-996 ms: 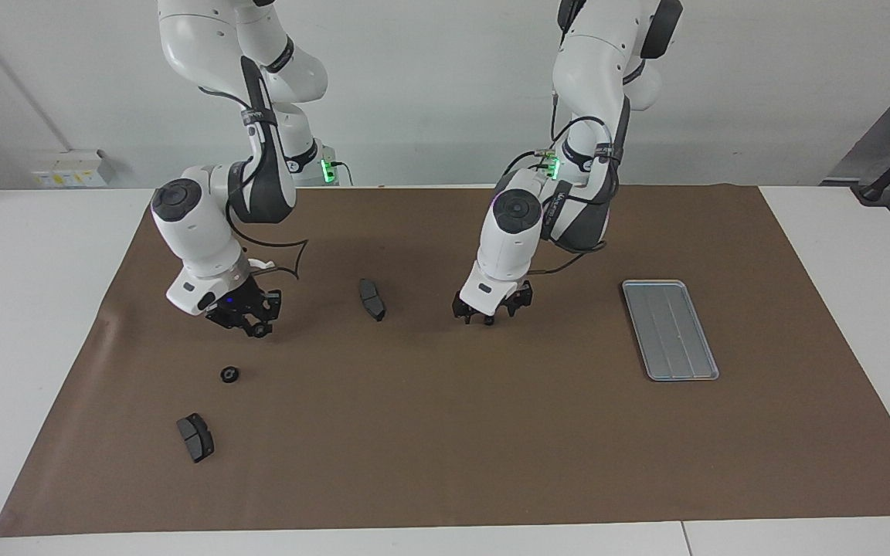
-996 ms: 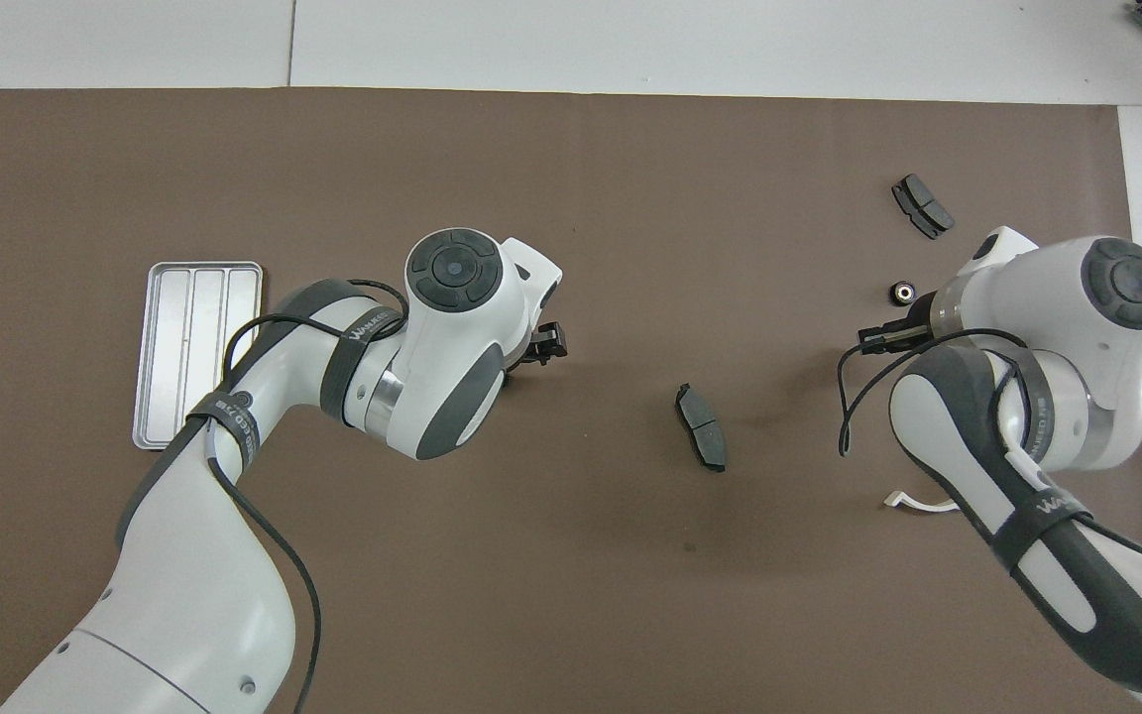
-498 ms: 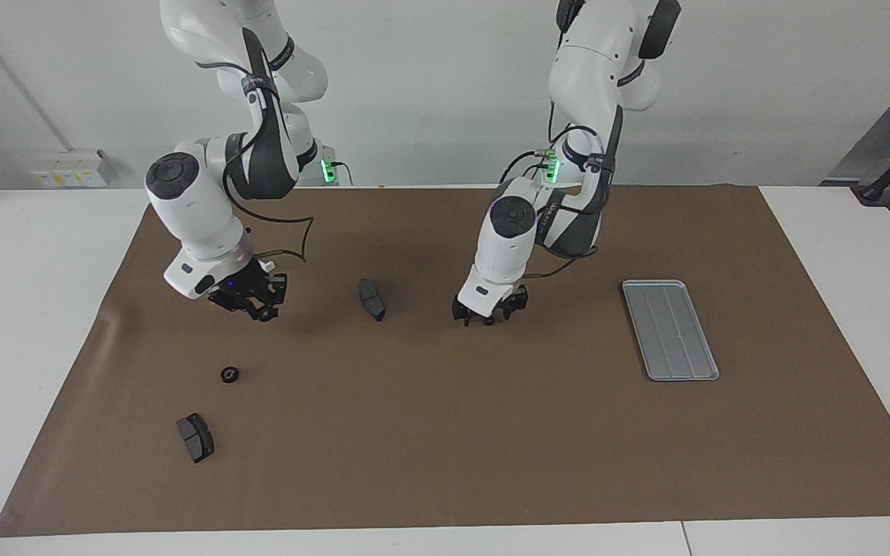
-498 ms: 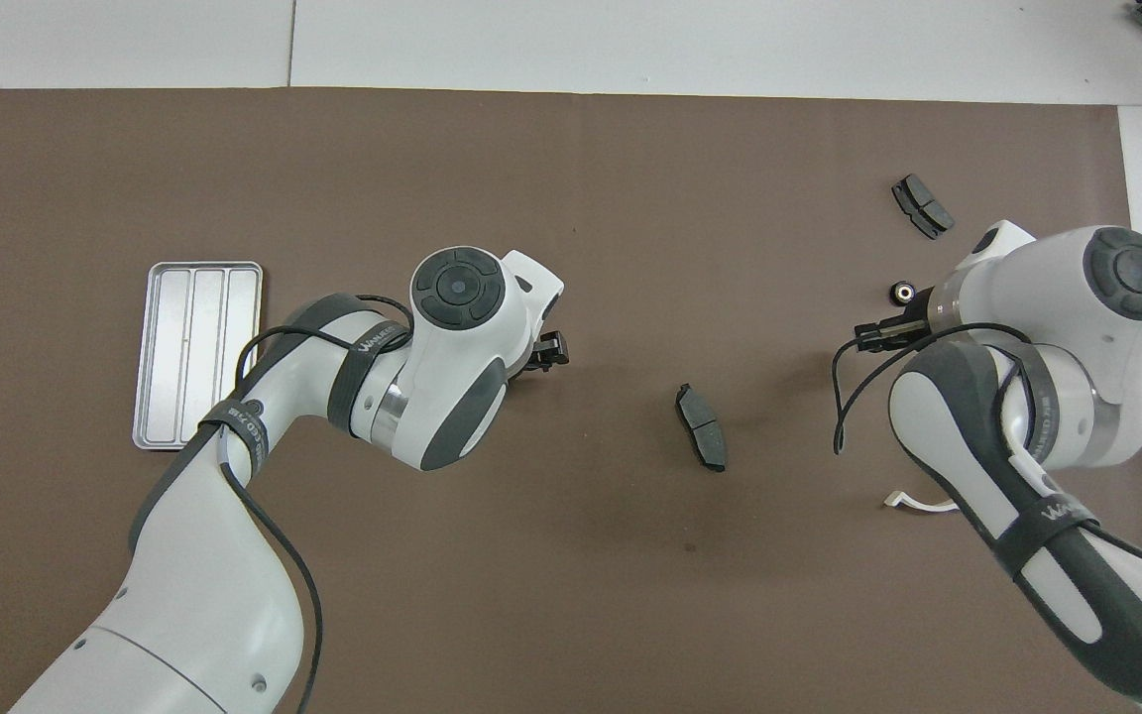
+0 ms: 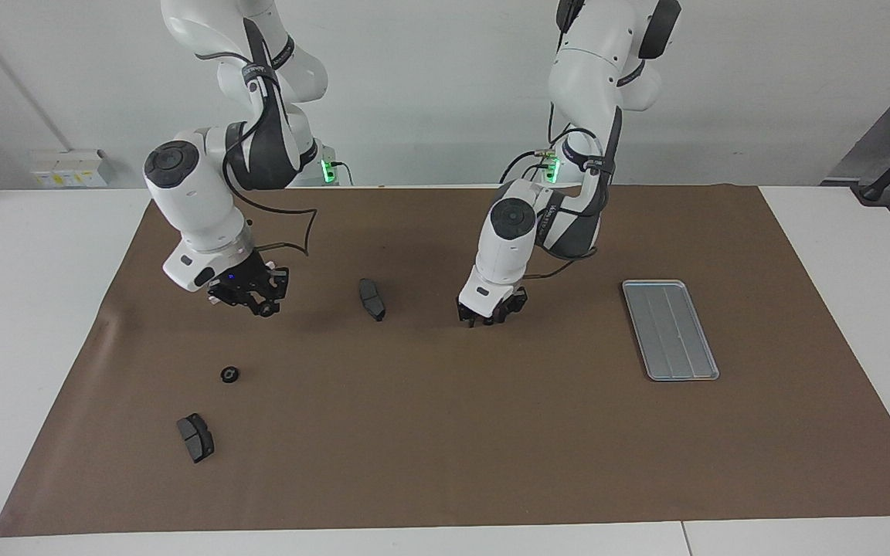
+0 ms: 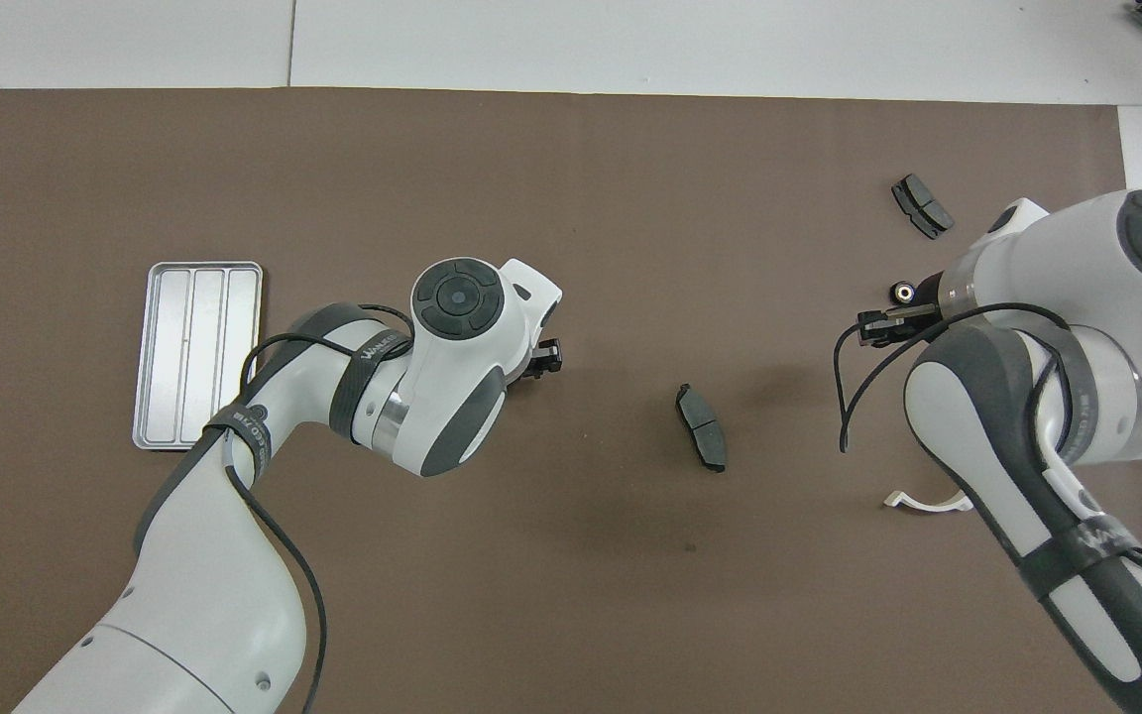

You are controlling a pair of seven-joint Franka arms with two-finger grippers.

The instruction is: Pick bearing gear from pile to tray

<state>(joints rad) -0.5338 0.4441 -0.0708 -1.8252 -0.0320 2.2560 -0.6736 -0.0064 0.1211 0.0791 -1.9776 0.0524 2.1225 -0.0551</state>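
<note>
**Both arms at work among the loose parts; tray not yet loaded**

Nearest the robots, a white half-ring bracket lies on the brown mat at the right arm's end of the table. The right gripper hangs over the mat between this bracket and the ring. It has risen over the last second, with no visible change in its fingers. A small dark round shape sits at its fingertips, possibly a lifted ring, but whether the fingers are closed on anything cannot be told.

Near the table's middle lies one black wedge pad. Beside it, toward the tray, the left gripper is low at the mat. Its fingers have drawn in from a wider spread. They have not met yet, but whether they have caught a part cannot be told, since the arm hides the spot from above.

The tray rests flat toward the left arm's end, and nothing shows in it.

Farther out, toward the right arm's end, lie one loose black ring and, farthest, a second wedge pad.

The left gripper's closing suggests a grasp in progress. Lift and carry to the tray remain.
</note>
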